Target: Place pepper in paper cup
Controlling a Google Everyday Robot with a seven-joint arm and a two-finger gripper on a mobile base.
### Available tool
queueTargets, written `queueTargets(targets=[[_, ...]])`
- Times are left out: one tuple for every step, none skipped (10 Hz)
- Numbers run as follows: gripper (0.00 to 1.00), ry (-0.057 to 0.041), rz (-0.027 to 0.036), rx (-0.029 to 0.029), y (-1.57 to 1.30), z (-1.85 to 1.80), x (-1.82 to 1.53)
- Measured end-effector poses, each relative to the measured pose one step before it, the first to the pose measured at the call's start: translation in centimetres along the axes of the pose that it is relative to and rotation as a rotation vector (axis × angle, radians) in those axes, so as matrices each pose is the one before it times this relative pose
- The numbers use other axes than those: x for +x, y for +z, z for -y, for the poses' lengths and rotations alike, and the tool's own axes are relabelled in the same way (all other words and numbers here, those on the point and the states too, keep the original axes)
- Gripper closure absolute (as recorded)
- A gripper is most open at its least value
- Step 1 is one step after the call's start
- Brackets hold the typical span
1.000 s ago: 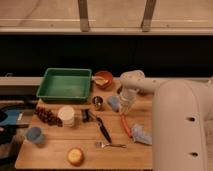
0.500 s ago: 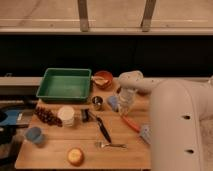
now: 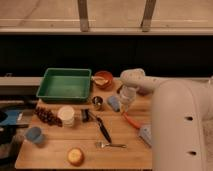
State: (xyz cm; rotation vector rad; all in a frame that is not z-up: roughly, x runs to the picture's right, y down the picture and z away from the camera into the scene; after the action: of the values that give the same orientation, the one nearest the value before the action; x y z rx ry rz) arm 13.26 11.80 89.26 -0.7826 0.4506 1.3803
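Camera view shows the pepper at the closed gripper, grip not discernible.

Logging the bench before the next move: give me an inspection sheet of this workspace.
Surface: wooden table, crowded.
Job's things: pepper right of centre; paper cup upright left of centre, apart from it.
Clutter: green tray, orange bowl, metal cup, grapes, blue cup, black-handled utensil, fork, round orange fruit, pale blue object.
Grippers: gripper shut, pointing down over the pepper's left end; grip not discernible.
Cables: nothing seen.
Surroundings: dark wall behind, window frame above.
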Motion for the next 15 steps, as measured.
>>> queueTargets(targets=[[0.86, 0.00154, 0.02779, -0.02176, -1.303, 0.362, -0.581], [0.86, -0.00033, 0.01151, -0.01175, -0.415, 0.089, -0.237], [0.86, -0.00265, 0.02043, -0.01462, -0.528, -0.072, -0.467], [0.86, -0.00453, 0.02136, -0.01444, -0.5, -0.164, -0.481], [0.86, -0.00369, 0.02112, -0.01487, -0.589, -0.027, -0.451], [0.86, -0.00123, 0.00935, -0.00695, -0.249, 0.036, -0.203], [0.86, -0.00216, 0.01507, -0.0087, -0.383, -0.035, -0.41], [0.86, -0.00612, 0.02119, -0.01121, -0.441, -0.271, -0.674], [0.86, -0.00462, 0.02763, -0.0124, -0.687, -0.216, -0.732], [0.86, -0.00197, 0.02198, -0.00674, -0.691, -0.054, -0.684], [0.86, -0.00374, 0.03608, -0.01065, -1.345, -0.247, -1.342], [0.86, -0.00679, 0.02056, -0.00522, -0.74, -0.415, -1.146], [0.86, -0.00968, 0.01491, -0.00004, -0.681, -0.463, -1.228], [0.86, -0.01579, 0.01909, 0.00092, -0.907, -0.857, -1.717], [0.86, -0.01373, 0.01599, -0.00096, -0.673, -0.862, -1.388]])
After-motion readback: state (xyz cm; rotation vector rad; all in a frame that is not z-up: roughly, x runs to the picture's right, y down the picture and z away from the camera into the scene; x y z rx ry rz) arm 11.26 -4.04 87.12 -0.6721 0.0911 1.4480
